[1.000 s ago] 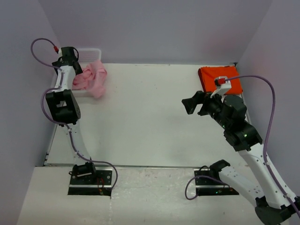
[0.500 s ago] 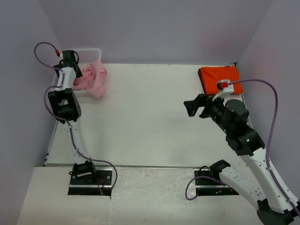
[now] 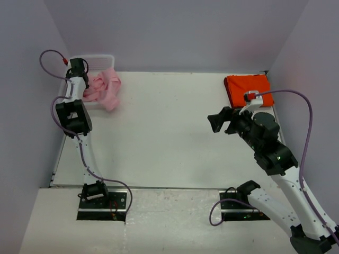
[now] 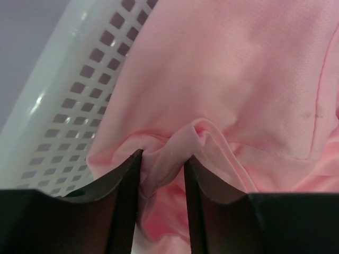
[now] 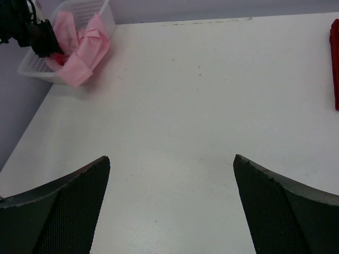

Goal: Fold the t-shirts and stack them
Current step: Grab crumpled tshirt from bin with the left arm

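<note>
In the basket (image 4: 69, 106), your left claw (image 4: 162, 161) has just pinched a fold of the pink shirt (image 4: 238, 79), ready for lifting; your right claw (image 5: 170, 159) hangs spread.

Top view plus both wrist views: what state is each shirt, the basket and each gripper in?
White plastic mesh basket: upright, at the table's far left corner.
Light pink cloth t-shirt: crumpled, spilling over the basket's rim.
Bright orange-red cloth t-shirt: folded flat, far right corner.
Left gripper: pinching a fold of the pink shirt.
Right gripper: open, empty.
</note>
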Robot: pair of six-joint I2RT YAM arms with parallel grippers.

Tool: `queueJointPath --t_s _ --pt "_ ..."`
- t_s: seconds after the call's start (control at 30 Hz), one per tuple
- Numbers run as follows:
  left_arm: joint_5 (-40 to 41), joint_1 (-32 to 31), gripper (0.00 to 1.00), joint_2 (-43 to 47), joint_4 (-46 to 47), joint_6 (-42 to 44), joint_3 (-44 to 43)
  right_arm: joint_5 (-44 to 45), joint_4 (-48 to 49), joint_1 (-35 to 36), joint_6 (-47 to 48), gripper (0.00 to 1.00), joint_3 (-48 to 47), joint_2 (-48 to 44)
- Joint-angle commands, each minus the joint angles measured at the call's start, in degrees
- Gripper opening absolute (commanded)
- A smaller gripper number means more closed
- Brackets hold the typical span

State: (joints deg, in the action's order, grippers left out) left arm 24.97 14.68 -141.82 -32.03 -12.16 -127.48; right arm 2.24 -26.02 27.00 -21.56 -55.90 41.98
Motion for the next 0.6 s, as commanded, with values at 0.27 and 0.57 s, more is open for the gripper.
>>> queueJointPath --t_s 0.27,0.57 --pt "-8.0 0.1 0.00 4.8 -0.1 -1.2 -2.7 1.6 1.8 0.3 -0.3 0.99 1.1 3.1" --pt "-19.1 -6.8 0.00 26.8 -0.2 -1.0 -3.4 0.7 3.0 1.0 -2.3 0.99 0.9 12.6"
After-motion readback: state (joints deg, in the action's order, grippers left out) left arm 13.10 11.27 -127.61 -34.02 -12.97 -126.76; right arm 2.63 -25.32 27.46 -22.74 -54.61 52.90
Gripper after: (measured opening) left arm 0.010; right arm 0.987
